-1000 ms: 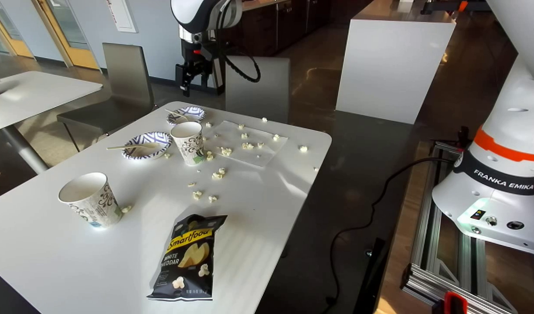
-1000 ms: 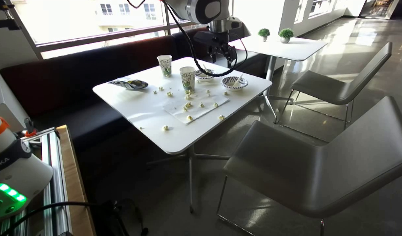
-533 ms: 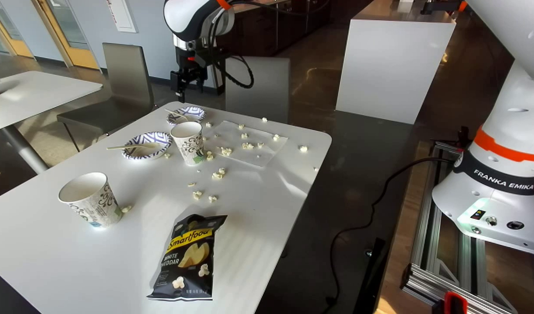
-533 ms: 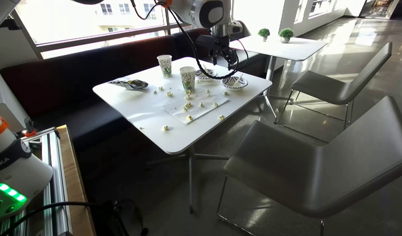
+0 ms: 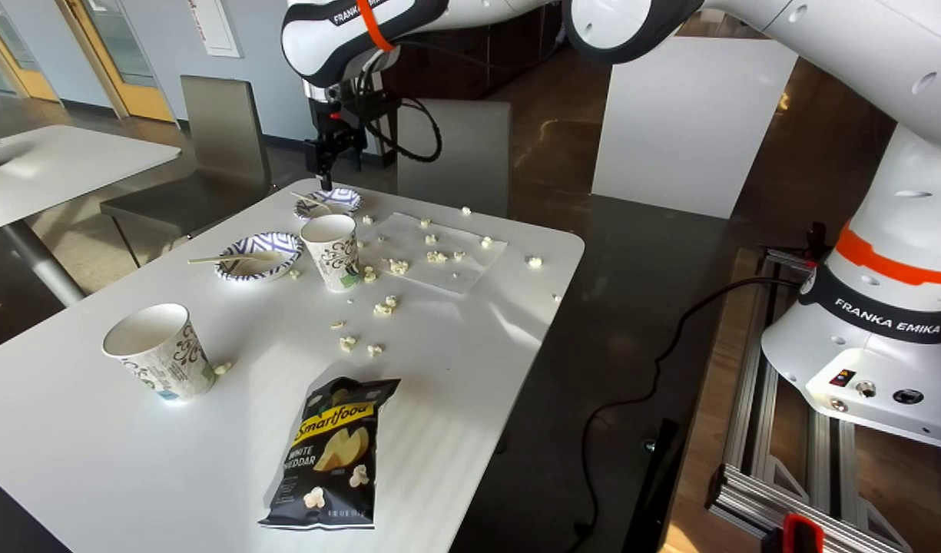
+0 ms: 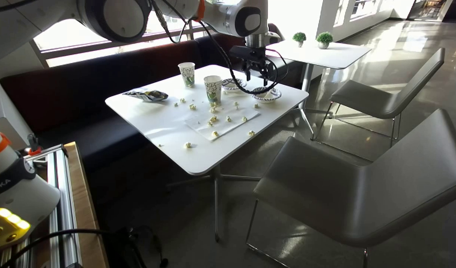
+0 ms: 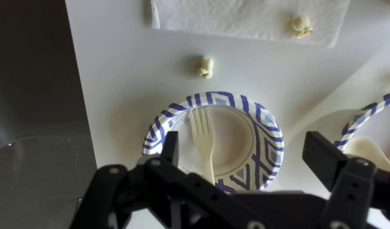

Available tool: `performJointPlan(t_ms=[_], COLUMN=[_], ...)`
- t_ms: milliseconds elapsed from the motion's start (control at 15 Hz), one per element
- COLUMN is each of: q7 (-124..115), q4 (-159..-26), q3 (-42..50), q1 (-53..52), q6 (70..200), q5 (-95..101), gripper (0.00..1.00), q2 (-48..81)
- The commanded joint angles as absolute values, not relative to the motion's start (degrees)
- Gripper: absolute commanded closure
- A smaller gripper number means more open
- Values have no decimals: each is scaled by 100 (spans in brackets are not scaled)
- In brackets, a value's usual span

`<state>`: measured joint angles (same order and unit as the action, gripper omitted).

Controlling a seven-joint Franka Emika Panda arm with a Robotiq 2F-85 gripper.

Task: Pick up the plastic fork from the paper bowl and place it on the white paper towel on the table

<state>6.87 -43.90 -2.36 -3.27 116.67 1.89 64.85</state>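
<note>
Fingers [image 7: 171, 147] lowered, spread; plastic fork [image 7: 204, 143], in round paper bowl [image 7: 234, 140]

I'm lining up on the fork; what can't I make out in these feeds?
Fork: handle's end hidden behind the gripper, wrist view.
Paper towel: cut off by the wrist view's top edge.
Second bowl: cut off by the wrist view's right edge, partly behind the gripper.
Snack bag: fine print too small in an exterior view.
</note>
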Motion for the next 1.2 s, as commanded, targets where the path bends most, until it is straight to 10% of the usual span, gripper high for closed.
performJointPlan(t_ms=[0, 533, 1133], q7=[823, 903, 1098], q4=[-3158, -2676, -2679], q3=[-178, -173, -332], q1=[-338, -366, -316], q6=[11749, 13304, 14251], q5=[234, 265, 183], gripper=[0, 0, 54], q2=[7440, 8232, 8494])
